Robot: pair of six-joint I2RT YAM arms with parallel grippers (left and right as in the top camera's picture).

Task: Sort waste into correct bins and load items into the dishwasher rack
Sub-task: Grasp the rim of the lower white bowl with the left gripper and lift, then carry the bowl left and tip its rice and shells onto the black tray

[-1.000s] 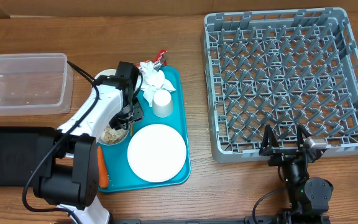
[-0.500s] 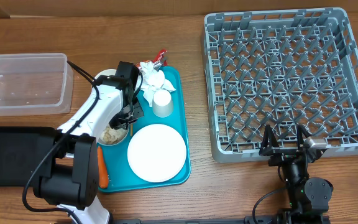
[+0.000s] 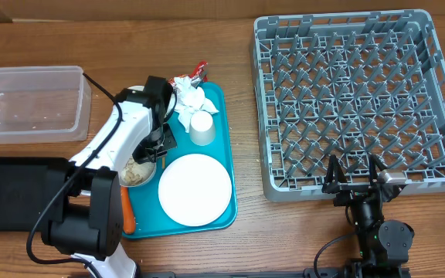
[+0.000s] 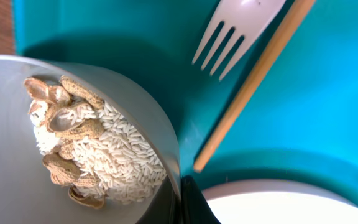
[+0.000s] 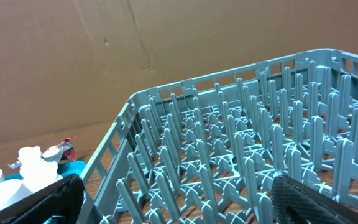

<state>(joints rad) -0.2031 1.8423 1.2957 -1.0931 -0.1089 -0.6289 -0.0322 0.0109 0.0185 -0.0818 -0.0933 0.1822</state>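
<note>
The left gripper [image 3: 163,144] is pinched shut on the rim of the bowl [image 4: 5,186] of rice and nuts [image 4: 104,158] at the left side of the teal tray [image 3: 222,143], so it should lift slowly and hold the bowl flat so no food spills.

silver bowl [image 4: 8,186] of rice-and-nut scraps [image 4: 107,162] sits just beside the round white plate [image 3: 195,189]; white fork [image 4: 236,25] lies near, tines toward the bowl; grey pegged rack [image 3: 354,100] stands well apart.
</note>
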